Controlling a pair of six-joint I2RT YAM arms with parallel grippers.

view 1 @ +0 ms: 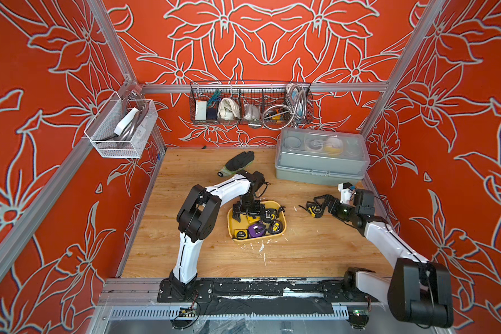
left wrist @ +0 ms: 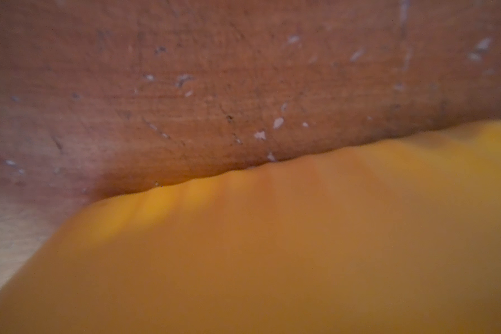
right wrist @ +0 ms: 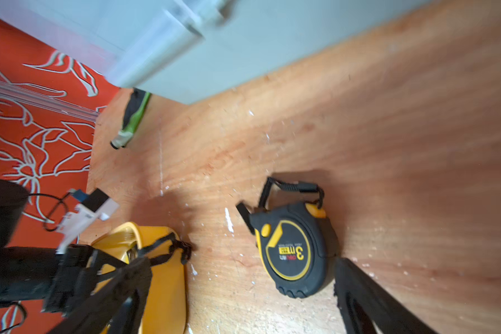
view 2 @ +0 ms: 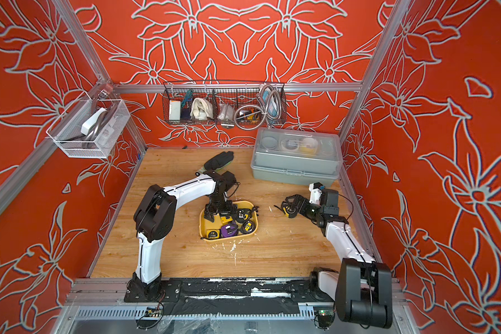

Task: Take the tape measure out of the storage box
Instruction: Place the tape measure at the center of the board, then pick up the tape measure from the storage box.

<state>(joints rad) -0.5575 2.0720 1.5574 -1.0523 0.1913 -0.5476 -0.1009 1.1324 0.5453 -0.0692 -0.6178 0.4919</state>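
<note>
Left gripper open, down in shallow yellow plastic storage box, likely steadying it | right gripper spread wide, holding nothing | black-and-yellow round tape measure flat on wooden surface between its fingers

The whole cell is wrapped in loud red walls with big grey-white flower outlines, held in a bare aluminium frame. The floor of it is a light wood board, scuffed and dotted with white flecks. A black wire basket hangs on the back wall, a white mesh basket on the side wall, and a grey case with a clear lid sits in the far corner. Lighting is even and bright.
</note>
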